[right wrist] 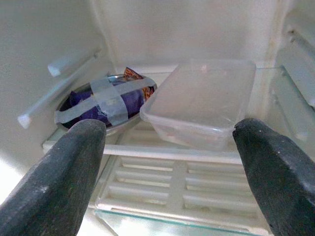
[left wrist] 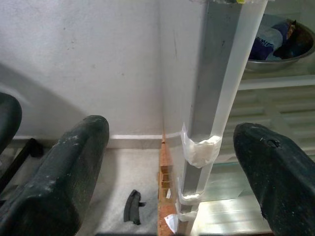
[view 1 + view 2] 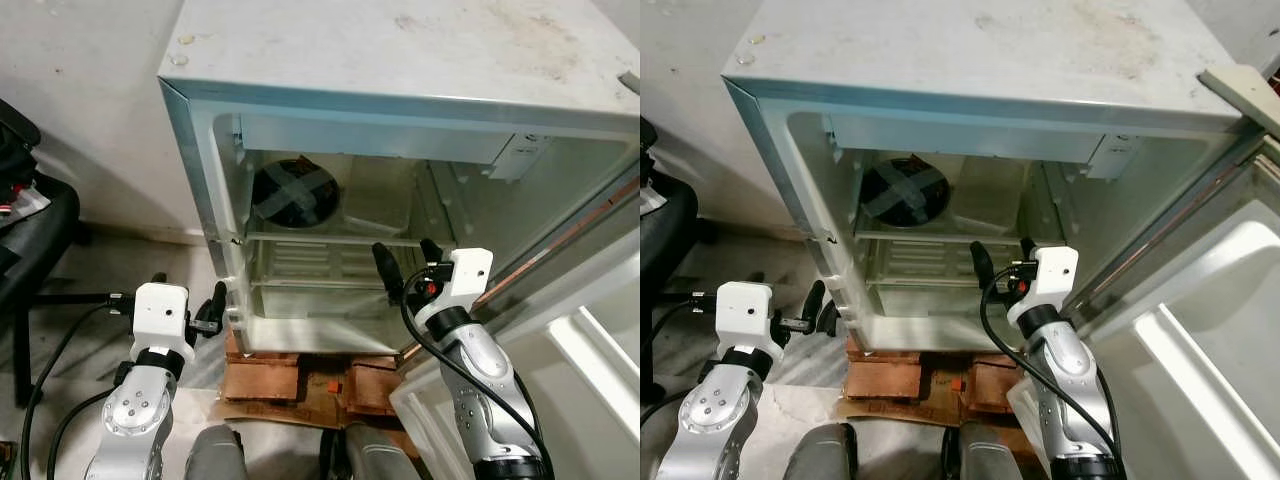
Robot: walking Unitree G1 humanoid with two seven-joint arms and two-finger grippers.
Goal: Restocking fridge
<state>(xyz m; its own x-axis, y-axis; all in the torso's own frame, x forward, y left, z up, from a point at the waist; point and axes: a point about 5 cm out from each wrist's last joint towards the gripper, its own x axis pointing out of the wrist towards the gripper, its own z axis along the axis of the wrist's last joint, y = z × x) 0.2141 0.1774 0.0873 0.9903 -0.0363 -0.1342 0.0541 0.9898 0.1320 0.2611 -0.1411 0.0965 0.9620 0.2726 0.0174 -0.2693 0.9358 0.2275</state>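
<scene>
The small white fridge (image 3: pixel 400 60) stood open toward the robot, raised on bricks (image 3: pixel 265 375), its door (image 3: pixel 1200 340) swung out to the robot's right. On the upper shelf (image 1: pixel 172 153) sat two containers side by side and touching: a round metal bowl (image 1: pixel 106 105) on the left, crossed with strips of grey tape (image 1: pixel 110 96) over a purple packet, and a clear rectangular plastic container (image 1: pixel 202 103) on the right, its long axis running front to back; what it held could not be told. The wrist view brought out the packet's colour, while the head views showed the bowl merely as a dark disc with a taped cross.

The right gripper (image 3: pixel 408 268) hovered at the fridge mouth, fingers spread wide and holding nothing, aimed at the shelf. The left gripper (image 3: pixel 188 300) hung beside the fridge's left front edge (image 2: pixel 211 98), also wide and empty; its wrist view showed tape patches on that edge and a small black object (image 2: pixel 133 206) on the floor.
</scene>
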